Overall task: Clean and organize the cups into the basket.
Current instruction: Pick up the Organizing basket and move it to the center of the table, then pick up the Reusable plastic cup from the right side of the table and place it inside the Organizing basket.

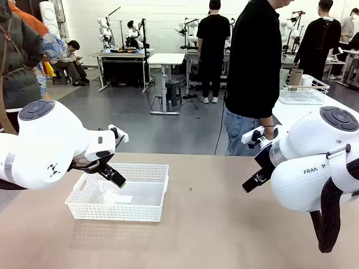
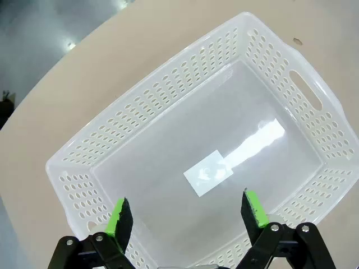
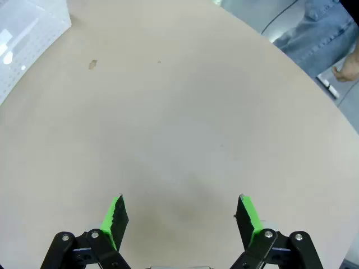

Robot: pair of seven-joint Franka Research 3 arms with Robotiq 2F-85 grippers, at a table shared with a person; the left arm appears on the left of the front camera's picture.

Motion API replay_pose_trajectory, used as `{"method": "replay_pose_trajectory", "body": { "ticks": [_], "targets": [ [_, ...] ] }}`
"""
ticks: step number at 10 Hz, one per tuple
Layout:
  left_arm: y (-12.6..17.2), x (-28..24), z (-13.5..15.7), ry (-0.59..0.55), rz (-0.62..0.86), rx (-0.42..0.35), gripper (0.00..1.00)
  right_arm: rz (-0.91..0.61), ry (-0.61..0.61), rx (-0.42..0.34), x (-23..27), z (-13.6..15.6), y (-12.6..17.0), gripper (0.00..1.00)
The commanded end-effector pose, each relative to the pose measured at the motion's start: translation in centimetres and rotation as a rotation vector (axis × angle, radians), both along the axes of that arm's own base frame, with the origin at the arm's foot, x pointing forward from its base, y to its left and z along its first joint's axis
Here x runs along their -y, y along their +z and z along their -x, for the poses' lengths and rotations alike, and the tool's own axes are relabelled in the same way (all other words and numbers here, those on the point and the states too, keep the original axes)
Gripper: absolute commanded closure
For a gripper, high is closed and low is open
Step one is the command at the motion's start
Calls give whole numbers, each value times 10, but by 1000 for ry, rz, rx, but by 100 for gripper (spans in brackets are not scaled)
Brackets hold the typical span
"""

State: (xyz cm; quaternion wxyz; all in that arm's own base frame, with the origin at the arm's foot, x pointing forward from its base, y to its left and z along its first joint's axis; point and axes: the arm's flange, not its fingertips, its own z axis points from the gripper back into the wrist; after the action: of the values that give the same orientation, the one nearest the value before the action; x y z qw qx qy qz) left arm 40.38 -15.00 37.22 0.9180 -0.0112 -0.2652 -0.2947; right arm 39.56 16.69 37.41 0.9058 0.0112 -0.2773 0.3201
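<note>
The white lattice basket (image 1: 115, 212) sits on the tan table, left of centre, with nothing in it but a pale sticker (image 2: 207, 174) on its floor. My left gripper (image 1: 116, 177) hangs open just above the basket; in the left wrist view the left gripper (image 2: 188, 216) frames the basket (image 2: 168, 89) floor. My right gripper (image 1: 253, 180) is open over bare table at the right, the right gripper (image 3: 180, 216) holding nothing. A tan-brown cup (image 1: 295, 77) stands with other cups in a wire rack on a white table at the far right.
A person in black (image 1: 255, 73) stands at the table's far edge, right of centre, a hand (image 3: 348, 64) hanging by the jeans. The wire rack (image 1: 305, 94) is beyond the person. A corner of the basket (image 3: 25, 33) shows in the right wrist view.
</note>
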Motion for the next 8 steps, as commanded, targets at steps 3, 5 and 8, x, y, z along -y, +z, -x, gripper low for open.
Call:
{"method": "replay_pose_trajectory", "body": {
  "ticks": [3,5,8],
  "targets": [
    [0,0,0,0,0,0,0,0,0,0,0,0,0,0],
    [0,0,0,0,0,0,0,0,0,0,0,0,0,0],
    [0,0,0,0,0,0,0,0,0,0,0,0,0,0]
  ]
}}
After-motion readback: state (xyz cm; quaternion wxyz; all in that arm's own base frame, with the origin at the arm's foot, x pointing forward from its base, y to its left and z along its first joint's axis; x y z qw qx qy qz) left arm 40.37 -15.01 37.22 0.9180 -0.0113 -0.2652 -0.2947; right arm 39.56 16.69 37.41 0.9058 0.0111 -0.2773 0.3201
